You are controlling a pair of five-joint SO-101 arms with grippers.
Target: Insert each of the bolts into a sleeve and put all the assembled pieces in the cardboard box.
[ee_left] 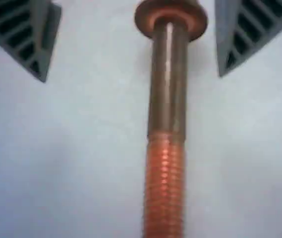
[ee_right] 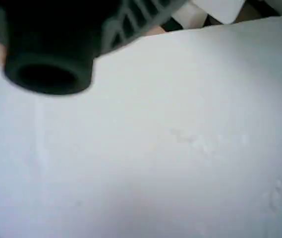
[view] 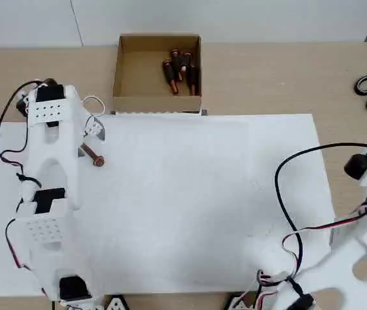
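Bolt [ee_left: 168,124] lies between the spread jaws of our left gripper [ee_left: 131,77], so we should next close on its shank, while our right gripper [ee_right: 56,39] pinches a sleeve [ee_right: 46,74]

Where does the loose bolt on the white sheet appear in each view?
High view: bolt on the white sheet's left part, by the left gripper.
Left wrist view: bolt lying between the open gripper's fingers.
Right wrist view: black sleeve above the sheet.
Shared landmark: the white sheet.

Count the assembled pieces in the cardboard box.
4 assembled pieces bunched near the right wall of the cardboard box, toward its far side; they overlap, so another may be hidden.
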